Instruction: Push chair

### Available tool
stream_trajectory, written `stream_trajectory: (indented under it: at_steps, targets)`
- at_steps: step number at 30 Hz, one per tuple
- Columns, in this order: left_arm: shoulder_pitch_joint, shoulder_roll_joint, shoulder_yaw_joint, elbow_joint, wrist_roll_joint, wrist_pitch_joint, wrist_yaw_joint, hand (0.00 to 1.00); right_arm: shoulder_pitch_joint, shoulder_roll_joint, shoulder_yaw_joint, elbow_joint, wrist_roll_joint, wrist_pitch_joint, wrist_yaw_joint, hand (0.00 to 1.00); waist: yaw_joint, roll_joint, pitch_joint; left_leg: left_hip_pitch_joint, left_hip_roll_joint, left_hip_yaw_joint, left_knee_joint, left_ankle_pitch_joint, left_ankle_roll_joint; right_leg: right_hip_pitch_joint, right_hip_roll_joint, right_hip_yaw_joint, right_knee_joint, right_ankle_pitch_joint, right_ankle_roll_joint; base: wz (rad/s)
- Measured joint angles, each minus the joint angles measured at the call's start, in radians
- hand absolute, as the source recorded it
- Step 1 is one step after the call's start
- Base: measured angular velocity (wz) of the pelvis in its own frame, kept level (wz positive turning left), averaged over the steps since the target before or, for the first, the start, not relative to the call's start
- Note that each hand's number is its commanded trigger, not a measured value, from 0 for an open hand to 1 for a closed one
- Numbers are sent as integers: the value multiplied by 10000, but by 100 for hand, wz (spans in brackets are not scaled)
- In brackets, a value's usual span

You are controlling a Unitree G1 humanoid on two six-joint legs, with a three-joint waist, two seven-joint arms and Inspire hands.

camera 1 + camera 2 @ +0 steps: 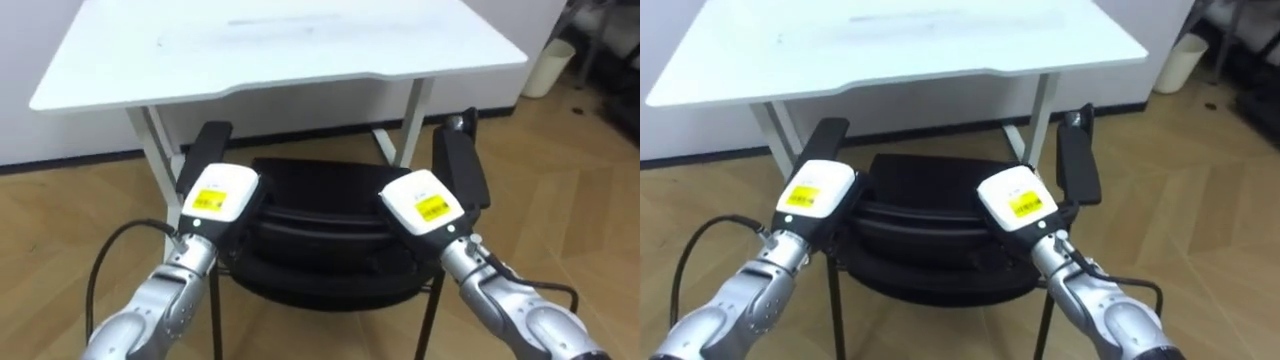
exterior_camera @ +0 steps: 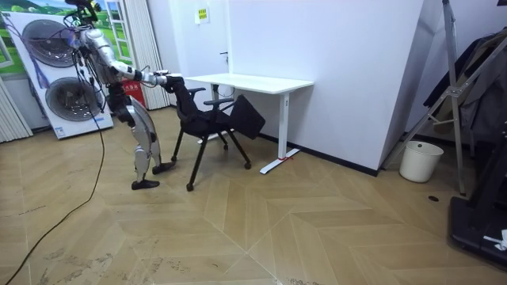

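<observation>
black chair [image 1: 320,250], seen from above and behind: a curved, matte backrest nearest the robot, a dark padded seat beyond it, and thin dark metal legs. two flat, oblong armrests rise at the sides, the left armrest [image 1: 208,150] and the right armrest [image 1: 460,165]. the chair stands on a herringbone wood floor [image 2: 277,229] directly in front of a white desk [image 1: 280,45], its seat facing the desk's near edge. the desk has a smooth top with rounded corners and slim white legs. a pale round bin [image 1: 548,65] stands well apart, by the wall on the right.

left hand [image 1: 218,197] and right hand [image 1: 425,203] rest on the top of the backrest, one toward each end, each showing a glossy white back cover with a yellow label. the silver forearms reach forward and converge slightly. the fingers lie against the black backrest; whether they are apart or clamped on it cannot be told.

in the room view the robot stands behind the chair, on the room view's left, upright, both arms stretched out level.
</observation>
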State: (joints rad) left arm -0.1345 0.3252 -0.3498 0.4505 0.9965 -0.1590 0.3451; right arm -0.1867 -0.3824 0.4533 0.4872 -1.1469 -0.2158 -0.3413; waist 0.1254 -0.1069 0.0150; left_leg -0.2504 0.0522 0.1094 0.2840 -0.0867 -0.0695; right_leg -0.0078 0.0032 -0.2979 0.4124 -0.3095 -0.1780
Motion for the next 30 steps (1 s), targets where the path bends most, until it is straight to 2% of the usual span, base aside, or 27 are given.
stream_trajectory:
  at_steps: [1,2,3,5,6,7,8,10,11,13,14,15,16,17,18,19,20,21,22,23,24,25,26,27,28,29,30]
  targets:
    - [15,1,1,-104,0,60,-9,100,-1,-23,-1,-23,-17,1,-94,100,75,-4,-2,-3,-190,9,-346,415,52,71,8,1,-129,-16,28,0]
    - [24,6,3,-151,1,89,-17,100,-4,-28,-1,-47,-20,6,-118,100,99,-13,-8,2,-264,3,-462,592,68,108,8,7,-173,-32,58,0]
    - [81,36,15,-340,0,193,-63,100,-3,-42,-1,-135,-48,35,-146,100,110,-35,-39,8,-359,2,-576,844,118,119,8,17,-183,-97,181,5]
    - [175,82,44,-657,0,307,-112,100,-2,-104,-5,-287,-25,65,-156,100,145,-50,-38,17,-458,15,-615,1078,305,118,3,9,-114,-328,613,6]
    - [175,125,44,-802,1,347,-163,100,-6,-132,-5,-333,47,65,-186,100,175,-85,-25,58,-543,89,-625,1135,394,130,-23,59,-13,-548,1021,0]
    - [161,170,47,-891,2,377,-229,100,-23,-116,-4,-331,80,72,-191,100,213,-169,-5,192,-633,363,-639,1143,469,188,-71,232,117,-760,1407,-4]
    - [158,186,47,-909,9,384,-252,100,-23,-106,-4,-330,86,72,-179,100,242,-206,-9,266,-662,515,-633,1178,560,233,-137,244,184,-853,1577,-10]
    - [107,256,47,-950,-15,410,-310,100,-45,-60,2,-326,113,106,-199,100,419,-284,2,548,-892,924,-598,981,1059,336,-490,212,659,-1018,1880,-9]
    - [78,263,46,-950,-16,411,-332,100,-54,-53,2,-325,116,123,-208,100,413,-325,25,617,-997,965,-590,923,1107,326,-616,197,869,-1028,1897,7]
    - [-99,233,49,-956,-17,432,-493,100,-99,-100,-9,-329,142,172,-284,100,435,-470,85,894,-1352,1237,-599,649,1369,-51,-1178,270,2311,-1011,1941,12]
    - [-159,226,49,-955,-16,444,-529,100,-120,-96,-11,-322,156,202,-301,100,440,-502,96,952,-1416,1284,-528,544,1391,-193,-1354,262,2703,-958,1970,4]
    - [-235,215,48,-929,-12,479,-602,100,-180,-77,-11,-260,157,215,-298,100,435,-501,114,1048,-1461,1293,-253,290,1484,-402,-1608,220,3500,-704,1955,6]
    - [-275,179,38,-861,-10,480,-669,100,-177,-66,-11,-197,168,215,-295,100,421,-374,99,1140,-1329,1270,110,-48,1560,-511,-1663,194,4064,-245,1837,0]
    - [-254,189,25,-851,-9,483,-690,100,-172,-24,-6,-136,166,211,-296,100,430,-282,105,1240,-1250,1210,241,-228,1561,-523,-1649,180,4312,56,1822,0]
    - [-187,216,-8,-845,5,499,-703,100,-123,82,16,-2,161,206,-356,100,416,-78,116,1514,-1098,980,371,-570,1528,-590,-1548,134,4770,764,1906,5]
    - [-179,257,-80,-854,5,492,-741,100,12,142,7,7,162,213,-421,100,365,93,120,1674,-949,741,477,-924,1568,-791,-1557,-9,5301,1023,1911,6]
    - [-173,294,-79,-885,4,476,-741,100,30,170,7,-9,162,213,-438,100,386,100,120,1742,-912,720,521,-1081,1598,-986,-1598,2,5500,862,1941,6]
    - [-173,375,-66,-871,-10,446,-740,100,38,294,11,11,129,253,-440,100,433,172,115,1905,-799,712,557,-1288,1593,-1544,-1566,128,5671,426,1868,0]
    - [-179,424,-66,-816,-23,422,-730,100,39,347,85,25,131,342,-436,100,431,267,140,2101,-682,677,534,-1417,1532,-2079,-1517,234,5369,185,1826,4]
    - [-179,422,-62,-774,-22,392,-703,100,47,352,98,31,131,343,-437,100,432,324,154,2217,-638,603,536,-1473,1460,-2315,-1526,214,5034,152,1820,23]
    - [-162,444,-60,-655,-14,272,-647,100,133,389,132,32,108,348,-442,100,392,370,172,2515,-601,459,417,-1604,1446,-2680,-1543,288,4054,180,1816,36]
    - [-79,500,-43,-634,-3,201,-632,100,247,469,134,17,84,346,-441,100,290,382,164,2763,-596,388,284,-1703,1350,-2916,-1529,512,2636,411,1878,41]
    - [-26,528,-35,-644,-5,175,-632,100,304,501,134,3,72,339,-440,100,199,352,117,2860,-597,292,295,-1823,1327,-2947,-1538,546,1848,653,1934,42]
    - [93,584,12,-662,-19,118,-619,100,365,575,148,10,35,317,-427,100,137,289,29,3105,-595,115,304,-2051,1261,-2899,-1485,811,225,1235,1988,51]
    - [131,487,5,-457,-29,52,-549,100,325,553,148,113,8,308,-349,100,62,351,-60,3362,-413,-201,351,-2222,1032,-2658,-1163,1075,-625,1792,1982,63]
    - [131,415,-27,-443,35,84,-463,100,326,491,131,170,76,193,-270,100,-3,312,-200,3502,-275,-375,407,-2400,851,-2322,-893,1175,-934,2566,1730,50]
    - [141,477,33,-467,47,78,-417,100,379,477,137,52,81,84,-348,100,9,360,-189,3582,-191,-390,422,-2493,744,-2220,-791,1156,-895,2662,1642,33]
